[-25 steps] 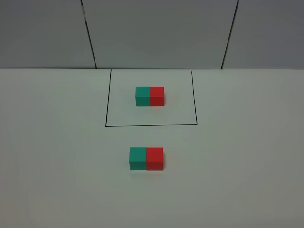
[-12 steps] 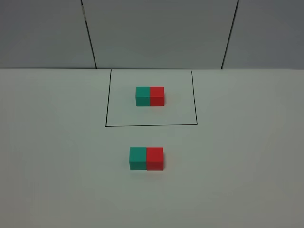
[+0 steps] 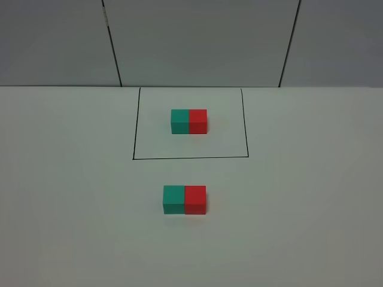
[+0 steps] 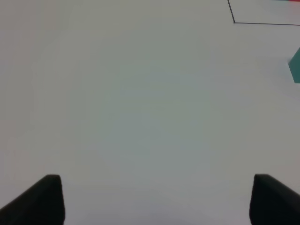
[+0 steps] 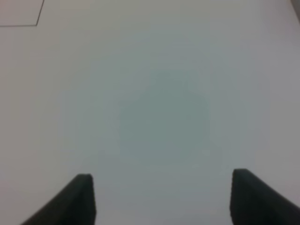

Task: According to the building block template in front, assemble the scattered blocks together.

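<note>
The template, a teal cube (image 3: 179,121) joined to a red cube (image 3: 198,121), sits inside a thin black outline (image 3: 190,158) at the back of the white table. In front of it the unframed teal cube (image 3: 173,199) and red cube (image 3: 195,199) stand side by side, touching, teal on the left. No arm shows in the exterior high view. The left gripper (image 4: 152,199) is open and empty over bare table; an edge of a teal cube (image 4: 295,65) and an outline corner (image 4: 234,21) show in its view. The right gripper (image 5: 161,197) is open and empty over bare table.
The table is white and bare around the blocks. A grey panelled wall (image 3: 197,42) with dark seams stands behind the table's far edge. A corner of the black outline (image 5: 37,23) shows in the right wrist view.
</note>
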Tool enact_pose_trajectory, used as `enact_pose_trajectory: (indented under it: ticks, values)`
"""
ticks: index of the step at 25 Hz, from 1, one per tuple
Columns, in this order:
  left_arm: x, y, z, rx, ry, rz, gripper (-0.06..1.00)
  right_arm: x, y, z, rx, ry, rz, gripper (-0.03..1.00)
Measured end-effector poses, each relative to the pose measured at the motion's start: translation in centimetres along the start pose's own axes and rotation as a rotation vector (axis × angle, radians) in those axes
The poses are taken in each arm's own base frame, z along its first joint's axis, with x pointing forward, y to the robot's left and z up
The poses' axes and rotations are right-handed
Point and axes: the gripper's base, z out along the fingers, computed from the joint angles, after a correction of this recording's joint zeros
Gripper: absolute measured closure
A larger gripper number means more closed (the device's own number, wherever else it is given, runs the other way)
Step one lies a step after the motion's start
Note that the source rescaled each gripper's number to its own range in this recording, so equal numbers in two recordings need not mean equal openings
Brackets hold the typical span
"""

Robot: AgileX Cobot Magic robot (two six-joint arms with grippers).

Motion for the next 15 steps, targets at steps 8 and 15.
enact_pose_trajectory:
  ticks: [8,15]
  values:
    - [0.0,0.0,0.0,0.0,0.0,0.0,0.06,-0.02,0.04,0.19,-0.003,-0.018,0.008,0.43]
    - [0.0,0.0,0.0,0.0,0.0,0.0,0.06,0.02,0.16,0.87,-0.019,-0.043,0.042,0.43]
